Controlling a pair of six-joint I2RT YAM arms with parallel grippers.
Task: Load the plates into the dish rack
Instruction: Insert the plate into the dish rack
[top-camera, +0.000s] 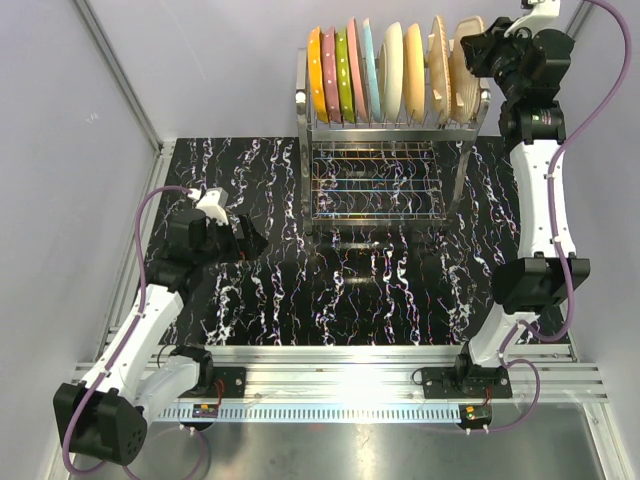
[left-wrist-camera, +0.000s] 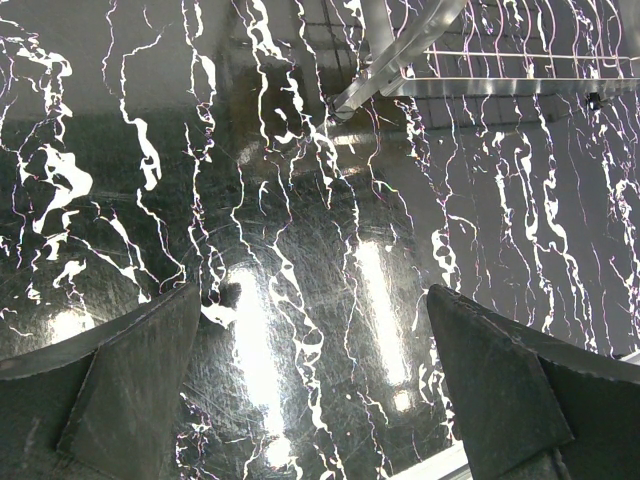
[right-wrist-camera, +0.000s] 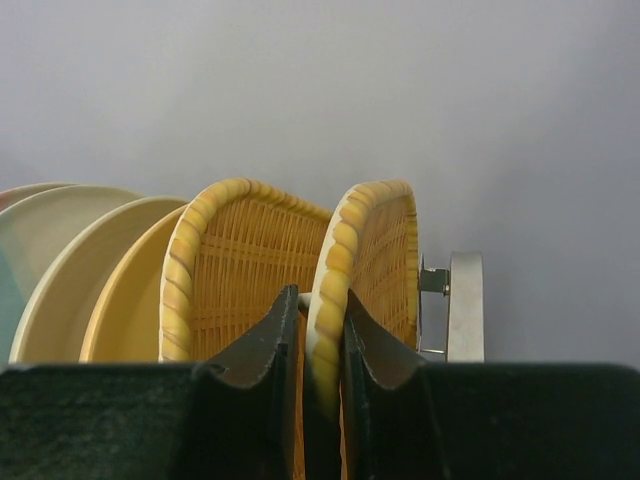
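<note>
The dish rack (top-camera: 375, 185) stands at the back of the table, with several plates on edge in its upper tier: orange (top-camera: 318, 75), pink (top-camera: 331, 75), lime-green (top-camera: 344, 75), light blue (top-camera: 370, 72), cream (top-camera: 392, 70) and tan ones. My right gripper (top-camera: 477, 55) is up at the rack's right end. In the right wrist view it (right-wrist-camera: 320, 320) is shut on the rim of the last tan woven-pattern plate (right-wrist-camera: 375, 235), which stands upright beside another tan plate (right-wrist-camera: 240, 260). My left gripper (top-camera: 250, 240) is open and empty, low over the table (left-wrist-camera: 310, 340).
The black marbled tabletop (top-camera: 380, 290) lies in front of the rack. The rack's lower tier (top-camera: 372, 190) holds nothing. A rack leg and frame tube (left-wrist-camera: 385, 60) show ahead of the left gripper. Grey walls close the back and both sides.
</note>
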